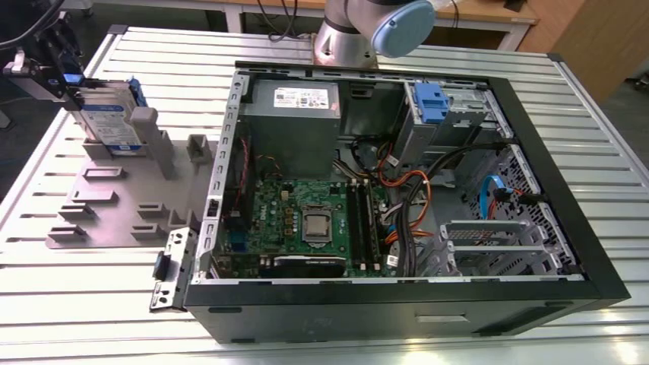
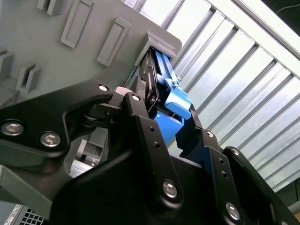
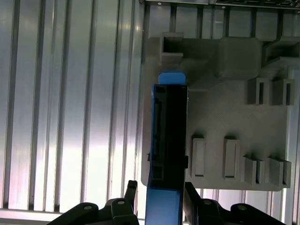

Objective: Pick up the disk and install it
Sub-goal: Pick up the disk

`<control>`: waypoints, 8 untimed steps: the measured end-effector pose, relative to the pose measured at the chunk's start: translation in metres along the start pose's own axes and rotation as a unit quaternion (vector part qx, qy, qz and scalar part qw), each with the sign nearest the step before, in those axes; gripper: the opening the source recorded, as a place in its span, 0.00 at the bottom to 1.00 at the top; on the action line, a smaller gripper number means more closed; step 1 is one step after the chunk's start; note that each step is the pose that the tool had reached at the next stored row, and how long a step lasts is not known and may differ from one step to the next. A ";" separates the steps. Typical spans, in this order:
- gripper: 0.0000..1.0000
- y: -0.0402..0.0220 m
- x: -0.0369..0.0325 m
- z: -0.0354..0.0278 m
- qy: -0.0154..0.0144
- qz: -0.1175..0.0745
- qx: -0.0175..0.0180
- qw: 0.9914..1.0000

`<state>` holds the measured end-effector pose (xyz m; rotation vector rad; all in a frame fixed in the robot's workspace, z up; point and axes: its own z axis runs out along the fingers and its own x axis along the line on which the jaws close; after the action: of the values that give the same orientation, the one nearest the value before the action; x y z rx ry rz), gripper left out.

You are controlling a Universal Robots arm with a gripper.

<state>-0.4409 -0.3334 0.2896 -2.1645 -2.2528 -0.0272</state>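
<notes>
At the upper left of the exterior view, the gripper point(image 1: 73, 84) has the disk point(image 1: 106, 122) between its open jaws. The disk stands on edge in the grey holder point(image 1: 112, 198).

Disk point(image 1: 108, 115): silver metal face with a paper-like white-and-blue label, low sheen. Blue plastic frame point(image 2: 172, 101) round it: smooth, slight gloss. Gripper point(image 2: 165, 117): matt black links, bright metal screw heads. Holder point(image 1: 112, 201) on the exterior view's left: matt grey plastic, flat finish. Table point(image 1: 61, 304): ribbed bare metal, satin sheen, bright glare streaks. Computer case point(image 1: 406, 312): matt black outer shell, dull grey sheet metal inside.
</notes>
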 end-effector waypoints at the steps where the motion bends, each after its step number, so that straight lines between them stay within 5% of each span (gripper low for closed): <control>1: 0.51 0.0000 0.0000 0.0000 0.000 0.000 0.000 1.000; 8: 0.51 0.0000 0.0000 0.0001 0.000 0.001 0.000 1.000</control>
<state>-0.4409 -0.3334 0.2895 -2.1670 -2.2505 -0.0273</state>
